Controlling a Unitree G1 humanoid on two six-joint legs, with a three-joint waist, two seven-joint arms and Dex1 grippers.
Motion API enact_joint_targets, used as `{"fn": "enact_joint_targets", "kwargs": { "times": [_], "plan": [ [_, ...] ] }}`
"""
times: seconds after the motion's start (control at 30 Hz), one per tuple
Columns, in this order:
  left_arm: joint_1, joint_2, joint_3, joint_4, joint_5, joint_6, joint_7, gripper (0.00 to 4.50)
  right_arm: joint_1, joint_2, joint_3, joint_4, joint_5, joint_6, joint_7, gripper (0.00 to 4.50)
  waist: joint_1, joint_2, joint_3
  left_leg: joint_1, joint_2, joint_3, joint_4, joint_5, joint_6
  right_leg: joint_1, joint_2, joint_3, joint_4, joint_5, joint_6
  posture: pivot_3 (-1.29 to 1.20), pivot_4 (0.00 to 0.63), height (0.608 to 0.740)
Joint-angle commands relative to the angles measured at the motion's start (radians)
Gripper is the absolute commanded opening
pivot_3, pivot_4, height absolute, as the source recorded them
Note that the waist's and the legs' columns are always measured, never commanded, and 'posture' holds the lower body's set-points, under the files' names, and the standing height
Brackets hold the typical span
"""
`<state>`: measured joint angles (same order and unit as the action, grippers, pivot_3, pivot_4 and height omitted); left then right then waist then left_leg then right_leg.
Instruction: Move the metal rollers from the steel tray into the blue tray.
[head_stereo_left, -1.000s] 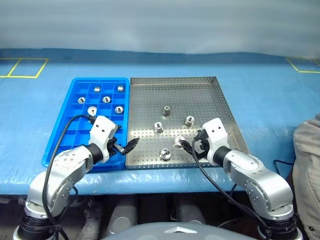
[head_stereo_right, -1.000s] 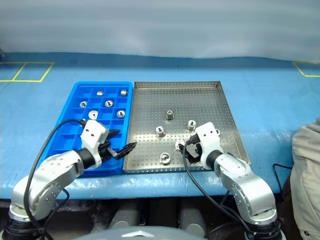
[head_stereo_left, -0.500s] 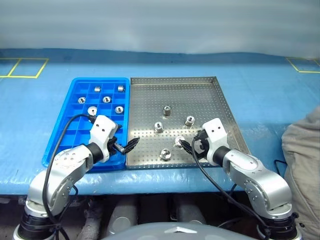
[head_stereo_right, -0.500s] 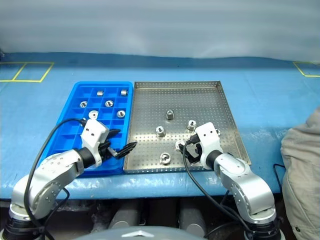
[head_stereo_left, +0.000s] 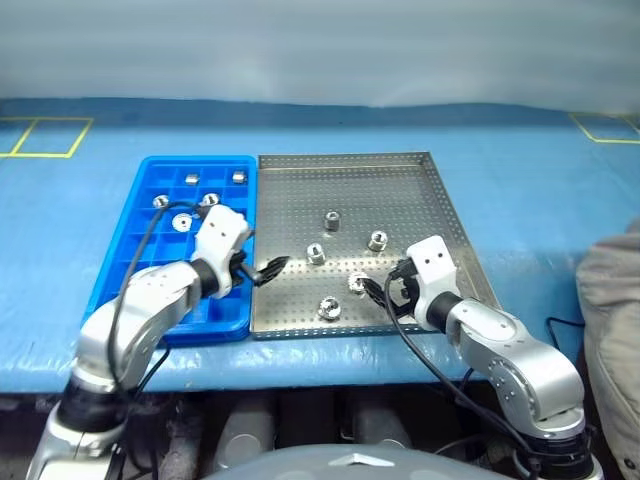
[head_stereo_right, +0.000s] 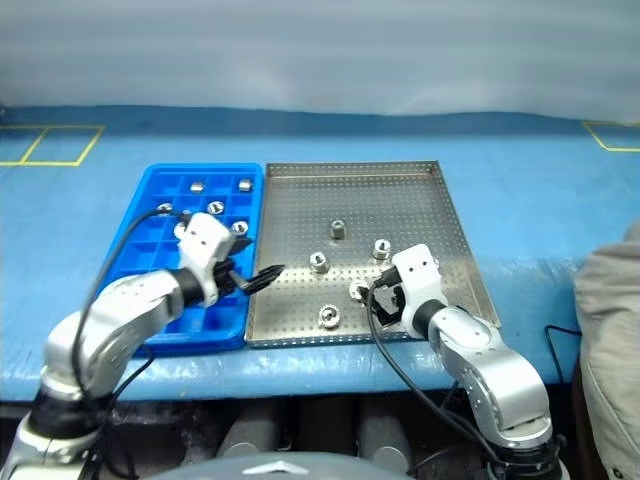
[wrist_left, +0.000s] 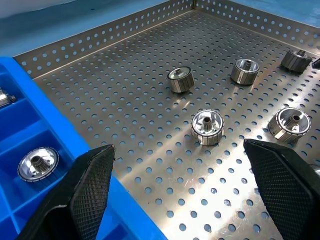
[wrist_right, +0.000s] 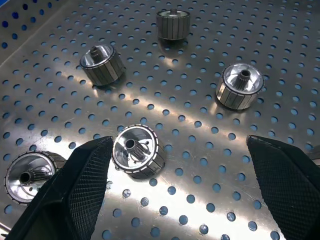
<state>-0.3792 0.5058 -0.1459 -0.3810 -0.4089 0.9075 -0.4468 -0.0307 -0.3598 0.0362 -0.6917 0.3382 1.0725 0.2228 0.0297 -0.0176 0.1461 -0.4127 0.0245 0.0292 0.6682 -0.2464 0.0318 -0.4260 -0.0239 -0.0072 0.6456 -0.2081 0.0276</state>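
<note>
**Six metal rollers left on the steel tray**

Six metal rollers (head_stereo_left: 316, 254) stand upright, holes up, on the steel tray (head_stereo_left: 400, 190); others already sit in the blue tray (head_stereo_left: 130, 275) beside it. Probably dense, rigid and slick: pinch across the ribbed flanks. Left gripper (head_stereo_left: 268, 271) and right gripper (head_stereo_left: 378, 291) both gape, empty, over the steel tray.
</note>
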Motion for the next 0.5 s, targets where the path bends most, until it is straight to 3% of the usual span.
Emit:
{"fn": "enact_joint_targets", "kwargs": {
  "times": [0.03, 0.27, 0.5],
  "plan": [
    [-0.128, -0.052, -0.079, 0.143, 0.044, -0.046, -0.049, 4.49, -0.001, 0.01, -0.007, -0.035, -0.006, -0.02, -0.015, 4.49, -0.004, 0.0, 0.0, 0.001, 0.0, 0.001, 0.0, 0.0, 0.0, 0.001, 0.0, 0.001, 0.0, 0.001, 0.001, 0.01, 0.15, 0.74],
    [-0.246, -0.136, -0.196, 0.41, 0.159, -0.121, -0.093, 4.49, 0.021, 0.032, -0.012, -0.048, -0.014, -0.025, -0.036, 4.49, -0.027, 0.0, 0.0, 0.0, -0.002, 0.004, -0.001, -0.001, 0.002, -0.002, 0.0, 0.007, -0.001, 0.005, 0.007, -0.02, 0.15, 0.74],
    [-0.26, -0.181, -0.23, 0.539, 0.226, -0.171, -0.122, 4.49, 0.034, 0.042, -0.017, -0.058, -0.019, -0.027, -0.044, 4.49, -0.04, 0.0, 0.0, 0.0, -0.001, 0.004, -0.001, -0.001, 0.002, -0.002, -0.001, 0.007, -0.001, 0.005, 0.007, -0.03, 0.15, 0.74]
  ]
}}
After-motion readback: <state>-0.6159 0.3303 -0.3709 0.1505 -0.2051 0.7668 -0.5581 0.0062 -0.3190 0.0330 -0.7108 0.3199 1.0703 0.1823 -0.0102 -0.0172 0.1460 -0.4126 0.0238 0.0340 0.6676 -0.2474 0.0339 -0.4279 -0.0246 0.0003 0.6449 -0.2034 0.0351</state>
